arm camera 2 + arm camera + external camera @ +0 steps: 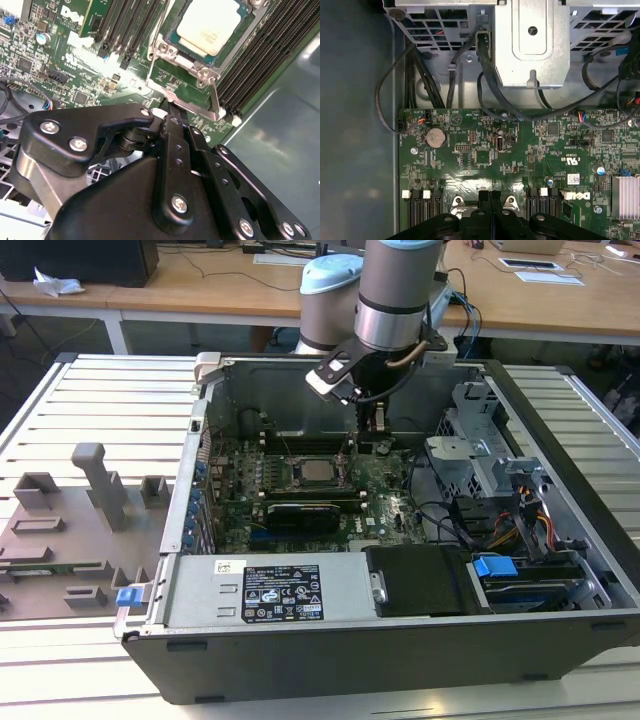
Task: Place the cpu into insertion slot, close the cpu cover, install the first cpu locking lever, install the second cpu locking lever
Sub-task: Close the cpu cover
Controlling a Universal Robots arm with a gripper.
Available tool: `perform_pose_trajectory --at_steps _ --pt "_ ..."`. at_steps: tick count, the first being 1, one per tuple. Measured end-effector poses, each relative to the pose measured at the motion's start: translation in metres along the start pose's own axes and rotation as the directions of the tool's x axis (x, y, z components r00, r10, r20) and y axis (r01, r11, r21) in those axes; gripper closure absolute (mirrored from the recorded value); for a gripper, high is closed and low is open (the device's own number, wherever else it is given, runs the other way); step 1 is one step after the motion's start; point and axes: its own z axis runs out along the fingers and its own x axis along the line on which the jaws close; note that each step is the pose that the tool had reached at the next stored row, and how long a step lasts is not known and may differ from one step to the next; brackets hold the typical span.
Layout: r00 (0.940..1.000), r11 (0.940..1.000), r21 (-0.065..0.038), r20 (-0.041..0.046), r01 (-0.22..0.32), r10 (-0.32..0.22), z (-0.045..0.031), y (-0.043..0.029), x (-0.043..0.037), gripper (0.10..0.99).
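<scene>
Black gripper (172, 111) links, matte and studded with bright screws, sit closest in the second wrist view. Beyond them the two slim fingers run side by side with no gap showing, and the first wrist view shows them the same way. Their tips meet the free edge of the cover (216, 100), but I cannot tell whether the thin plate is pinched between them or only touched.

The cover is a thin frame of bright silver sheet metal with a big square hole. It stands tipped up off the socket (161, 49), apparently hinged at the socket's near rim, so the closing step looks not yet done. The chip (210, 25) already lies flat in the socket. Its pale, satin beige metal lid faces up, ringed by green board and the grey rim. Long black ribbed memory slots (260, 55) flank it.

In the exterior view the arm reaches straight down into the open case (330, 650), probably to come at the cover from above. There the chip (316, 472) lies at about eight o'clock from the gripper (378, 435), close by. A grey box with a white label, the power supply (265, 595), fills the case's six o'clock side, and a perforated steel drive cage (530, 45) sits toward three o'clock. A grey moulded tray (60, 530) rests on the table at nine o'clock, well apart. Dark cables (390, 95) loop off the green board (520, 160).
</scene>
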Motion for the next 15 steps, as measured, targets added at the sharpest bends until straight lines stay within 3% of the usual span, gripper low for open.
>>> perform_pose_trajectory --at_steps 8,10,12,15 --pt "1.0 1.0 0.0 0.0 0.0 0.0 -0.0001 -0.0091 -0.0001 0.98" --pt "1.0 1.0 0.0 0.0 0.0 0.0 -0.0001 -0.0171 -0.0002 0.98" --pt "1.0 1.0 0.0 0.0 0.0 0.0 -0.0001 -0.0196 -0.0002 0.98" --pt "1.0 1.0 0.0 0.0 0.0 0.0 0.0007 -0.032 -0.0003 0.98"
